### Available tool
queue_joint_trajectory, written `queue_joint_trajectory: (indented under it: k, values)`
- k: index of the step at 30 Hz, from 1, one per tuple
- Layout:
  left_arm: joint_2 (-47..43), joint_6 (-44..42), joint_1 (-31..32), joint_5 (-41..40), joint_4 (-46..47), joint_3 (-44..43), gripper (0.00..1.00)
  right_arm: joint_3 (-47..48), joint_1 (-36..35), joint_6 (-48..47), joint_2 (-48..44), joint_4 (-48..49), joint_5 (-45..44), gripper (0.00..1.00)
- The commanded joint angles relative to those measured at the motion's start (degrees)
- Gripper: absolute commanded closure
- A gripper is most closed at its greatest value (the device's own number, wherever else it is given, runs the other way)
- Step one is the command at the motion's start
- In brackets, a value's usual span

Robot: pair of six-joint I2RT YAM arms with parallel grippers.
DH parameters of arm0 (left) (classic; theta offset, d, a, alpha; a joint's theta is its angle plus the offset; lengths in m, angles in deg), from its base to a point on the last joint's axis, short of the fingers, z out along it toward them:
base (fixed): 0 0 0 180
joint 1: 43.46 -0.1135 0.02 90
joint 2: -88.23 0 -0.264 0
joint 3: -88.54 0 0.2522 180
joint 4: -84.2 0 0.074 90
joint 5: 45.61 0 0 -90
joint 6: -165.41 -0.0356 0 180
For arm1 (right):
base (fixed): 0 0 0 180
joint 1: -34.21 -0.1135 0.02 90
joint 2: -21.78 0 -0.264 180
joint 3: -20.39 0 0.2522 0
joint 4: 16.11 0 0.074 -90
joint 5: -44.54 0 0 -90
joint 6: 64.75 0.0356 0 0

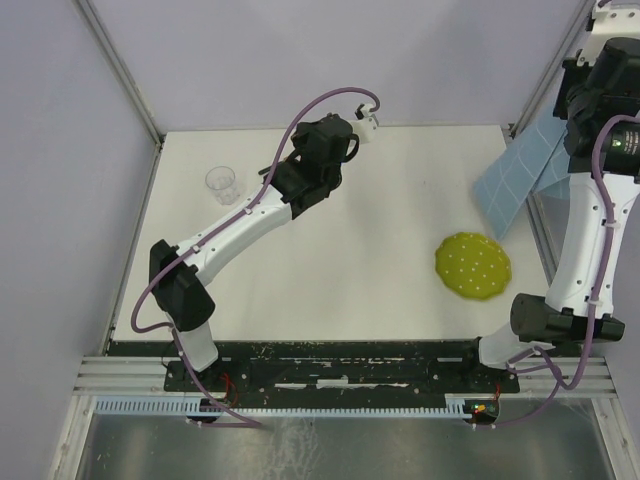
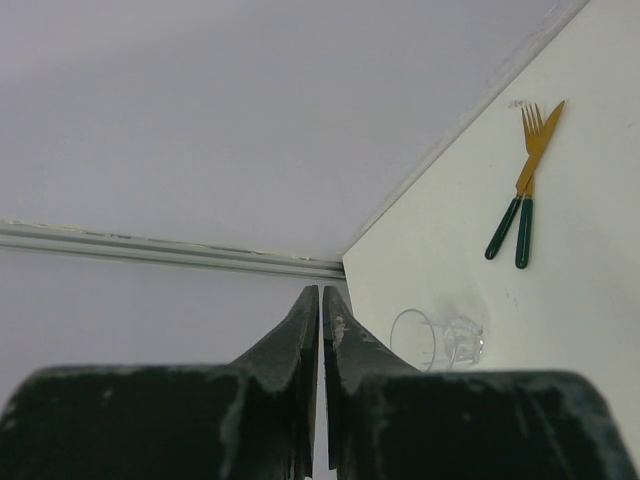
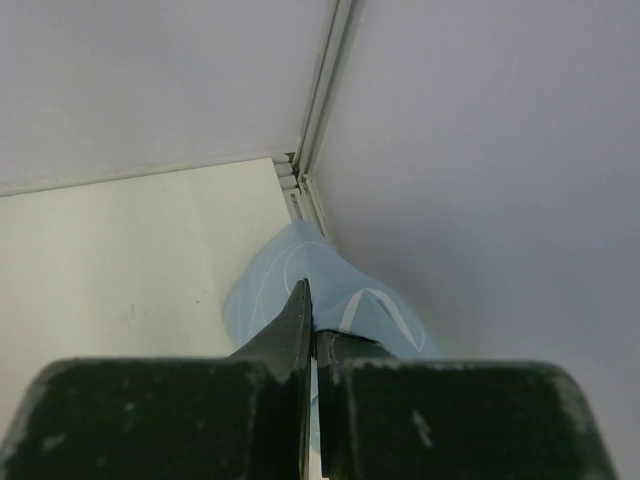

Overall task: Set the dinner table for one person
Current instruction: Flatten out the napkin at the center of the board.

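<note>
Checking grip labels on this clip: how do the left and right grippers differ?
The left gripper is shut on nothing; the right gripper is shut on the light-blue cloth. The left gripper faces the glass, which stands untouched; the right gripper faces a corner of the dinner table. Both have their jaws closed.

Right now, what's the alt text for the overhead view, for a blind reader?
Two white-and-black robot arms reach over a large off-white rectangular tabletop: the right arm holds a light-blue white-gridded cloth at the far right, the left arm stretches toward the far edge. A clear drinking glass stands far left; a round yellow-green white-dotted plate lies near right.
</note>
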Motion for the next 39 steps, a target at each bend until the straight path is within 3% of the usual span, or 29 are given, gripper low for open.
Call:
queue_joint_trajectory:
  k: [1, 5, 11, 22, 34, 39]
  values:
    - [-0.81, 2.50, 0.46, -1.02, 0.48, -2.28, 0.89, 0.24, 0.31, 0.37, -1.11, 6.15, 4.71, 0.98]
    - [-1.46, 2.55, 0.43, -1.26, 0.41, -1.84, 0.89, 1.44, -0.38, 4.91, 0.65, 2.29, 15.30, 0.98]
    - [-3.69, 2.23, 0.46, -1.05, 0.56, 0.04, 0.89, -7.02, -8.14, 4.46, -0.87, 2.56, 15.80, 0.98]
    - [-5.00, 2.06, 0.45, -0.87, 1.01, 1.03, 0.89, -17.74, -19.54, 9.12, 0.50, 3.43, 24.93, 0.98]
    - [-6.98, 0.66, 0.47, -1.29, 2.05, 3.39, 0.89, -5.67, -36.03, 6.13, 14.38, -1.61, 28.86, 0.98]
    - [-9.06, -1.20, 0.44, -1.83, 3.81, 6.28, 0.89, -5.65, -43.05, 5.35, 19.23, -0.84, 30.42, 0.98]
